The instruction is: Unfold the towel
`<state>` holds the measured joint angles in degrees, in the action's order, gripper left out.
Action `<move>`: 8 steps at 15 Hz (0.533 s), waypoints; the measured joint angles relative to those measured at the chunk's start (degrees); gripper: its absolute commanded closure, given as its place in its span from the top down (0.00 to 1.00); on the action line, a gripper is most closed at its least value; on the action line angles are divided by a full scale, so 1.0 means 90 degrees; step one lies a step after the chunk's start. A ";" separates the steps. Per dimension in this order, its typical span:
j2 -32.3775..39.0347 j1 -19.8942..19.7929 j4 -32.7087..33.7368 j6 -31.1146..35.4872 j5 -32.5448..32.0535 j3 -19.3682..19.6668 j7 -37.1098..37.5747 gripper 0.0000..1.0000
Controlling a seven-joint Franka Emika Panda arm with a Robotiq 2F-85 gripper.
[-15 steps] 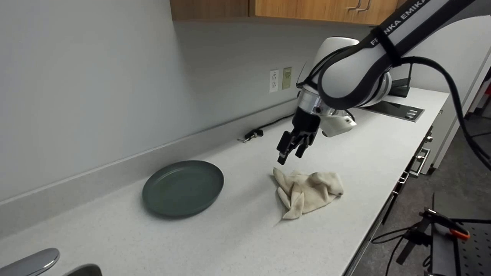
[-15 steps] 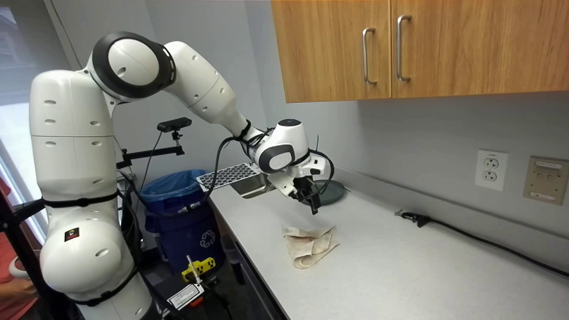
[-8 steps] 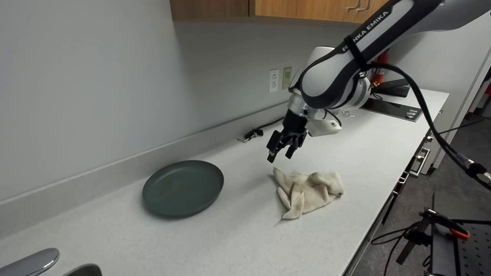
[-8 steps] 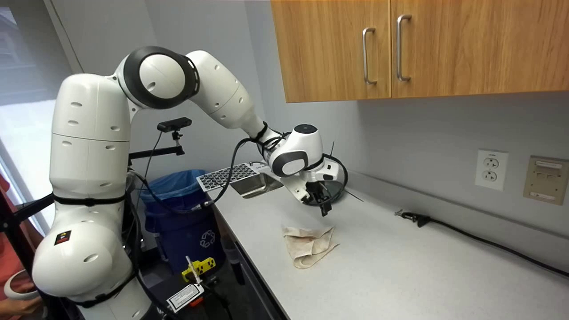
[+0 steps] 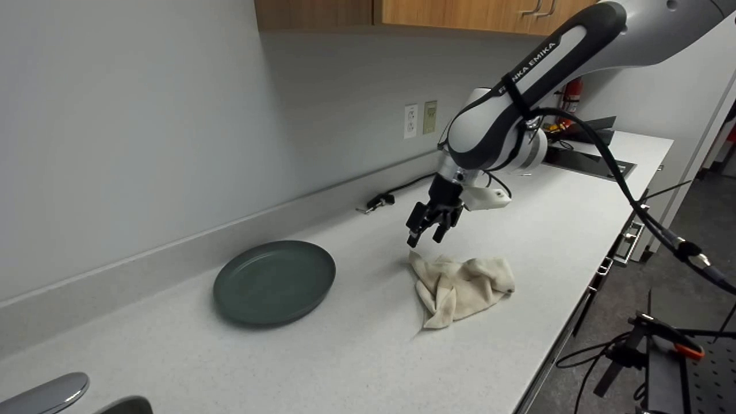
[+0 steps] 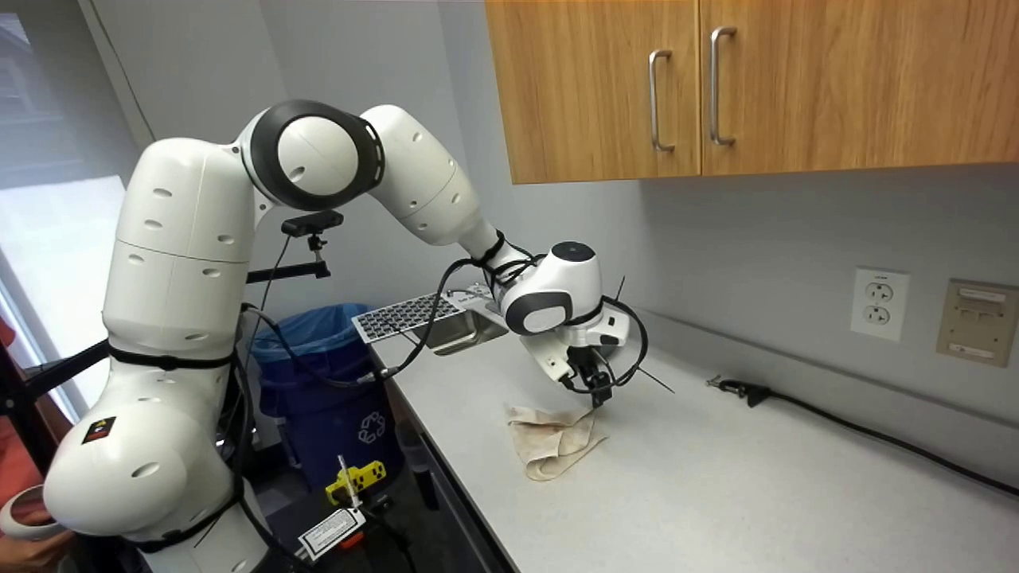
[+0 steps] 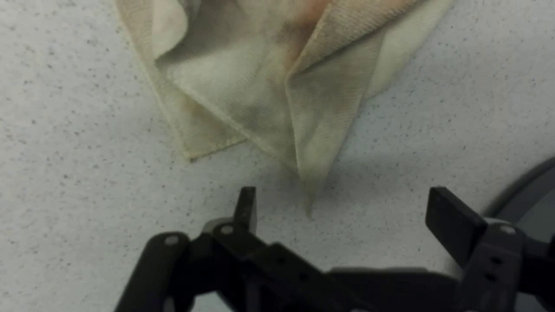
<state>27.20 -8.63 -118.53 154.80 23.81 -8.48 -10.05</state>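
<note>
Towel (image 7: pixel 260 82) crumpled; spread tool (image 7: pixel 342 203) seemingly above one corner (image 7: pixel 317 171).

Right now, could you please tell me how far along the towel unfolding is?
Done: the gripper is open and near a pointed corner of the beige towel. In hand: probably the grasp; nothing is held yet. Left: the unfolding itself, since the towel lies crumpled on the countertop.

Kitchen, long pale counter (image 5: pixel 368 368), wooden wall cabinets (image 6: pixel 844 87), metal sink (image 6: pixel 473 328), black cooktop (image 5: pixel 578 163), blue recycling bin (image 6: pixel 326 418)
</note>
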 measured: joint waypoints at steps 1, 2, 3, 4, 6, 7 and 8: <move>0.0020 -0.0019 0.0001 -0.0009 0.0000 0.0000 -0.0019 1.00; 0.0045 -0.0022 0.0002 -0.0019 -0.0001 0.0000 -0.0032 1.00; 0.0076 -0.0022 0.0003 -0.0025 -0.0004 -0.0009 -0.0039 1.00; 0.0114 -0.0020 0.0005 -0.0031 -0.0013 -0.0024 -0.0040 1.00; 0.0219 -0.0013 0.0036 -0.0037 -0.0054 -0.0055 -0.0040 1.00; 0.0279 -0.0008 0.0061 -0.0038 -0.0075 -0.0065 -0.0040 1.00; 0.0342 0.0000 0.0096 -0.0039 -0.0112 -0.0069 -0.0040 1.00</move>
<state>30.28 -8.63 -117.66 154.45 22.80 -9.10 -10.41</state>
